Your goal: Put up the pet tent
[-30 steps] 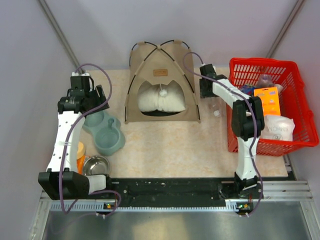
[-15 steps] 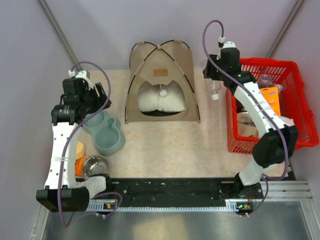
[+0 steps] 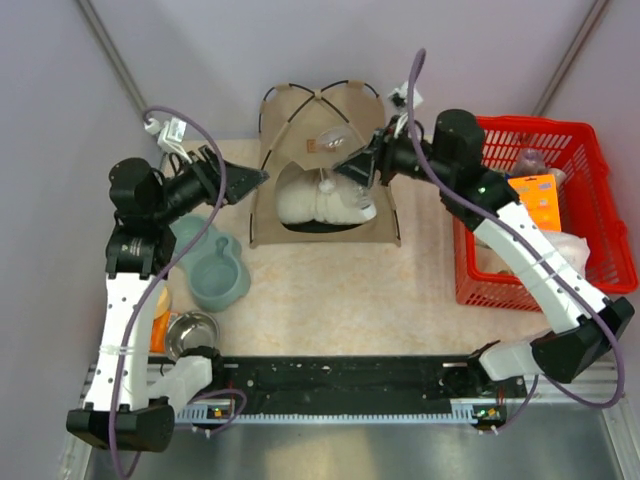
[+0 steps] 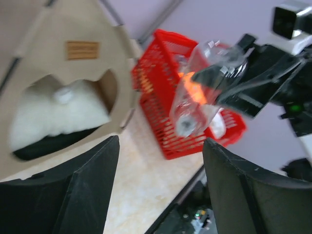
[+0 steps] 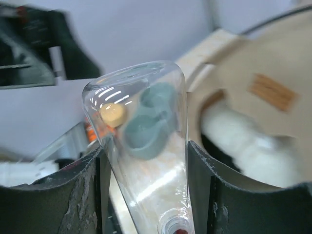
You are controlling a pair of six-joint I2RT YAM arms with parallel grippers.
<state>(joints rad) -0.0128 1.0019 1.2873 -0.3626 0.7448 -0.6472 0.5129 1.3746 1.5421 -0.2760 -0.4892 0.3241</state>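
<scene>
Right claw (image 5: pixel 144 163) – grips clear bottle (image 5: pixel 139 112) | table (image 3: pixel 330 290) beige | walls (image 3: pixel 200 50) lilac

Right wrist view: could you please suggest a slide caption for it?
Right gripper grips a clear bottle in front of the pet tent, pillow inside.

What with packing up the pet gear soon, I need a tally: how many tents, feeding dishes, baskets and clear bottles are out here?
pet tent: 1
feeding dishes: 2, the teal double bowl and the steel bowl
red basket: 1
clear bottle: 1, held in the right gripper
Total: 5
</scene>
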